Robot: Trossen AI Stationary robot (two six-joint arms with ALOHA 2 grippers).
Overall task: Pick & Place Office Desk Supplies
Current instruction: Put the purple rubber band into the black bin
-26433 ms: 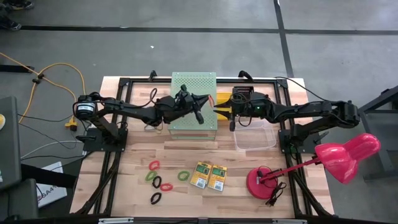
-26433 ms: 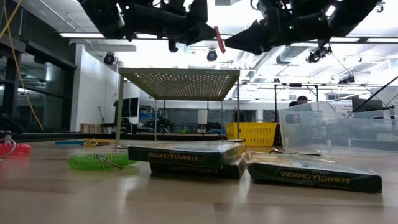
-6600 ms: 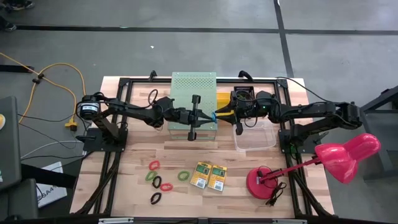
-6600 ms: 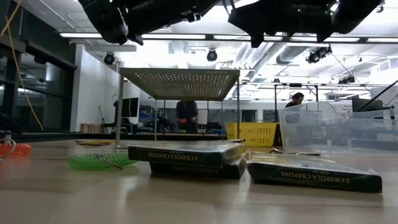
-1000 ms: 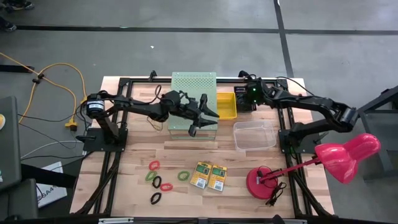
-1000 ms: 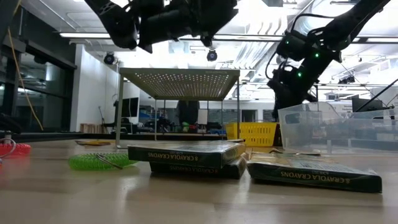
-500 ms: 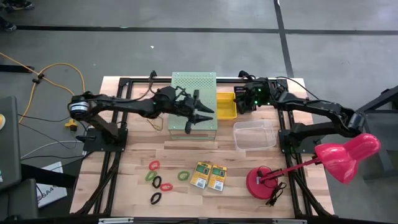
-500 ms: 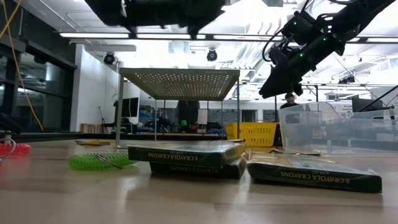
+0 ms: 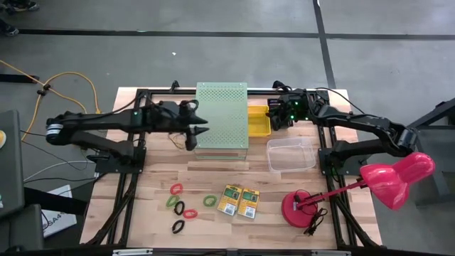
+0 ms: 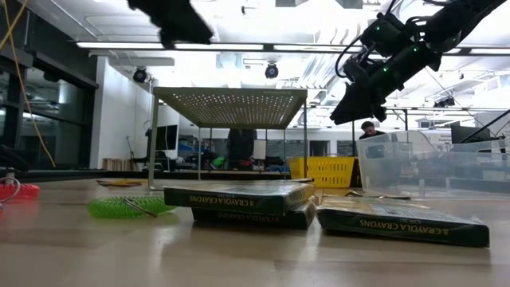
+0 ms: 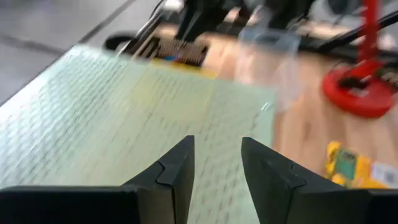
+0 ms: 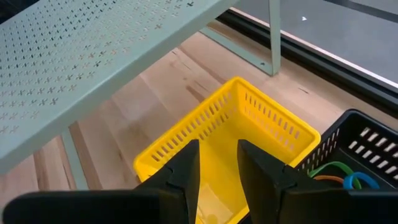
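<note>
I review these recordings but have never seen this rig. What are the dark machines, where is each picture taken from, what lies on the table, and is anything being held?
Two robot arms work at a wooden table. One picture looks straight down, one looks level across the tabletop, and one comes from each wrist. The left gripper hangs by the pale-green perforated box, fingers open and empty. The right gripper hangs over a yellow basket, holding nothing. On the table lie two crayon boxes, coloured elastic loops, a clear tub and a pink lamp.
</note>
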